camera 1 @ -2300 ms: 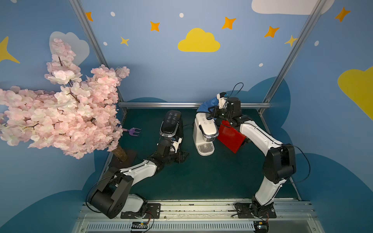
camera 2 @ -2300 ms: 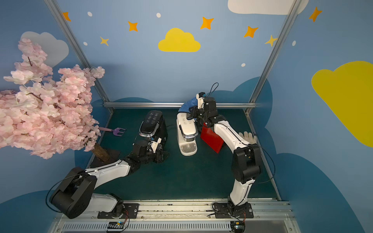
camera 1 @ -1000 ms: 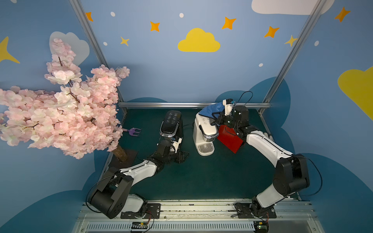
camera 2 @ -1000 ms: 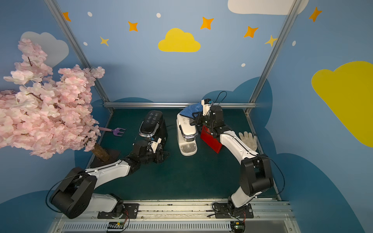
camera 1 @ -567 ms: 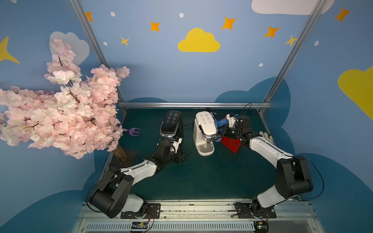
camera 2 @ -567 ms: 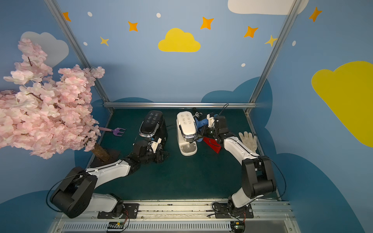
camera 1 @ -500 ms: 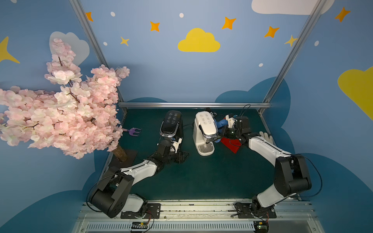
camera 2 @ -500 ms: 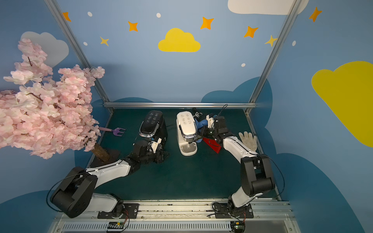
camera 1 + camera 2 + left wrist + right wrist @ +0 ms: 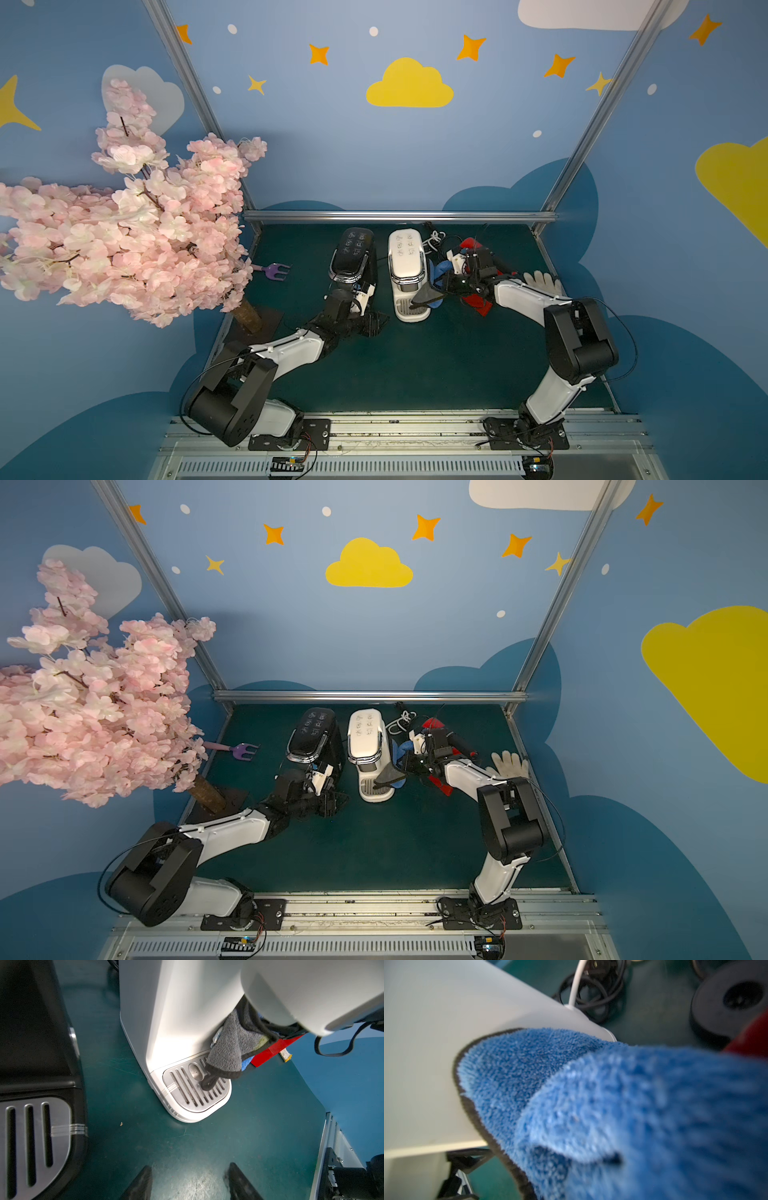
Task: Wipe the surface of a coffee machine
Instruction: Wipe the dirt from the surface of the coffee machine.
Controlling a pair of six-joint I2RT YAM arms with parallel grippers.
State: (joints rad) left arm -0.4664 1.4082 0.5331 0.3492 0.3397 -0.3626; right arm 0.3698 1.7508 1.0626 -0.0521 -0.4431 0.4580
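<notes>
Right gripper (image 9: pixel 446 289) clamped on cloth (image 9: pixel 529 1076) (blue face, grey back), cloth pressed against side of white machine (image 9: pixel 406 253), corner draped onto drip tray (image 9: pixel 187 1088), left gripper (image 9: pixel 188 1169) parted, empty.

Matte blue walls (image 9: pixel 332 158), painted with yellow clouds (image 9: pixel 409 85) and orange stars (image 9: pixel 471 46), are enclosing the cell well beyond the left gripper (image 9: pixel 190 1182). Silver aluminium posts (image 9: pixel 200 104) are framing the corners. A dark green bench (image 9: pixel 415 374) is spreading beneath that gripper, and a pink artificial blossom tree (image 9: pixel 124 232) is standing well to its left.
</notes>
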